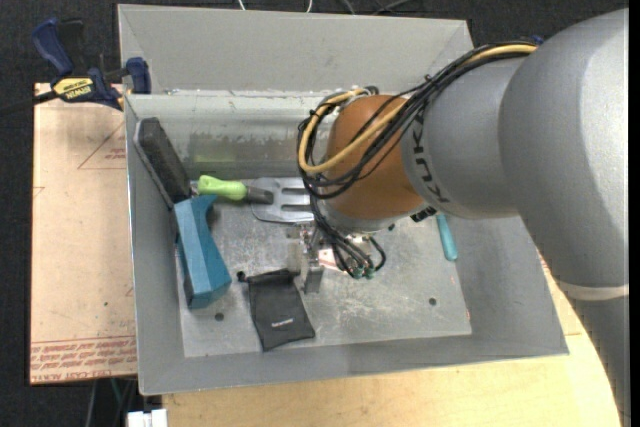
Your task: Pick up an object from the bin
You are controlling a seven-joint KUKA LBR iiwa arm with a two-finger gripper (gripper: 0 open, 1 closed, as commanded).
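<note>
Down at six o'clock, nearest the viewer, a black flat fabric pouch [276, 311] lies on the floor of the grey metal bin [420, 310], its long side running slightly askew. Just past the pouch's upper right corner, close to the bin's middle, is the hand [310, 267]. It points down at the floor beside that corner, with a small tangle of thin wires hanging at its three o'clock side. Whether the hand is spread or pressed together cannot be told, nor whether it touches the pouch; nothing can be seen held in it.

At eight o'clock a blue oblong block [200, 253] lies lengthwise, one end near the pouch. At three o'clock a slim teal pen-shaped stick [446, 239] pokes out from under the arm.

Farther on, above the hand, is the rounded orange cover [372, 170] of the wrist, ringed by yellow and black cables [312, 147]. The thick grey arm [565, 145] comes in from three o'clock, and black letters on it read "KUKA" [425, 165], partly crossed by the cables.

Beyond the hand, towards eleven o'clock, a green-handled utensil with a slotted metal head [224, 187] lies flat. Its head reaches under the orange cover. At ten o'clock a long black bar [162, 160] slants by the left wall, its lower end touching the blue block.
</note>
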